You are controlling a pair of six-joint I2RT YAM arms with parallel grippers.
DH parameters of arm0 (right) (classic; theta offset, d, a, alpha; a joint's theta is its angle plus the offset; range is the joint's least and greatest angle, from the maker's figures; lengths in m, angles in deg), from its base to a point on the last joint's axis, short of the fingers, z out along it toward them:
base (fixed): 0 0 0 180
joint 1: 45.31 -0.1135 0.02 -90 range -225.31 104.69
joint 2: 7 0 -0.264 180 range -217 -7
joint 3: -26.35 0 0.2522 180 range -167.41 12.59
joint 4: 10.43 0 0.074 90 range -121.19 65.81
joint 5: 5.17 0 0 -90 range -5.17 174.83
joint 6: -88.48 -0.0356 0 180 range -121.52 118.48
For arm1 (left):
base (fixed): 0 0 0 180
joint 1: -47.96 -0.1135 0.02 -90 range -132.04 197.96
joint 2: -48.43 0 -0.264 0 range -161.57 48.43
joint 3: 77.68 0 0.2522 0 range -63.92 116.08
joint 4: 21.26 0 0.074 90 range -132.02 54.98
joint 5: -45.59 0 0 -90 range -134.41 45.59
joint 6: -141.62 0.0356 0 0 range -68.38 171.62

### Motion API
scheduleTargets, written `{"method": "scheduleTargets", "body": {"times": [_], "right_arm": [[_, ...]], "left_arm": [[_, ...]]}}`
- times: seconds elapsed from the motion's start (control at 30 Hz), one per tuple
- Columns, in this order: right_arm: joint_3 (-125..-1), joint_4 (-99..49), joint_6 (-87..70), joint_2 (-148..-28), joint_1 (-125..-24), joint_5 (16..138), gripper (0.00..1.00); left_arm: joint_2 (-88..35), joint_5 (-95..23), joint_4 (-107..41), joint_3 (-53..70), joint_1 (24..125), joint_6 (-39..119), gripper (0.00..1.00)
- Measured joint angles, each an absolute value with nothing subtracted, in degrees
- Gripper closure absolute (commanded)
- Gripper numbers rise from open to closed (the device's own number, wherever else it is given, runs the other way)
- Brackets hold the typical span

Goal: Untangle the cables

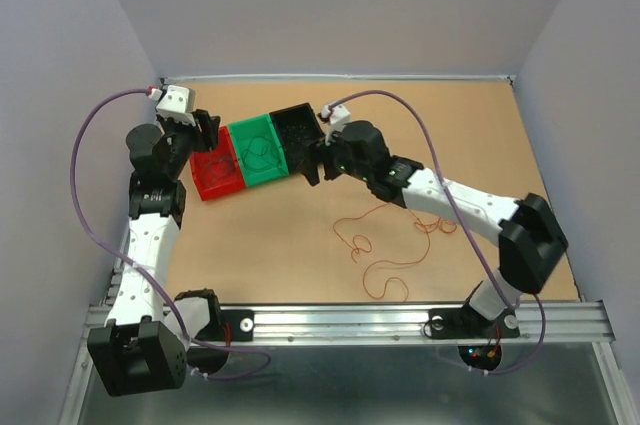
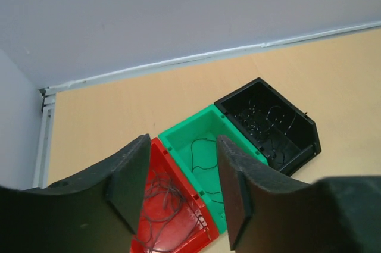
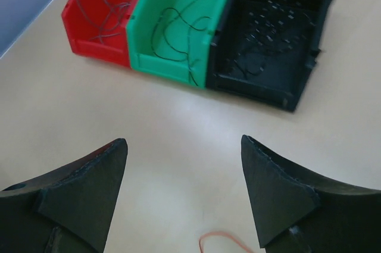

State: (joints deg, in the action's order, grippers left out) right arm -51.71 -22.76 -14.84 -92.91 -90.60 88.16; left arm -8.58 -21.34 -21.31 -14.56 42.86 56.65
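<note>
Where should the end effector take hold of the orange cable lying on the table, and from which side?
Grip a single run of the orange cable, probably the plain stretch just beyond its small curls, away from crossings. Come straight down with the jaws set across the strand: it is thin and lies flat on the table, so a sideways approach would likely miss it.

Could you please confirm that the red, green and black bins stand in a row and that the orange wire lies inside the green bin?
Not quite. The orange wire lies not inside the green bin but loose on the table, apart from the bins, as the top external view shows. The red bin, the green bin and the black bin do stand in a row.
</note>
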Motion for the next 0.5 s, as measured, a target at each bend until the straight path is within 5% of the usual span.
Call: {"method": "scheduleTargets", "body": {"times": [0.5], "right_arm": [[-100.1, -34.6, 3.2, -138.0, -91.9, 78.9, 0.27]], "left_arm": [[-6.4, -25.8, -19.3, -17.6, 42.9, 56.6, 0.34]]}}
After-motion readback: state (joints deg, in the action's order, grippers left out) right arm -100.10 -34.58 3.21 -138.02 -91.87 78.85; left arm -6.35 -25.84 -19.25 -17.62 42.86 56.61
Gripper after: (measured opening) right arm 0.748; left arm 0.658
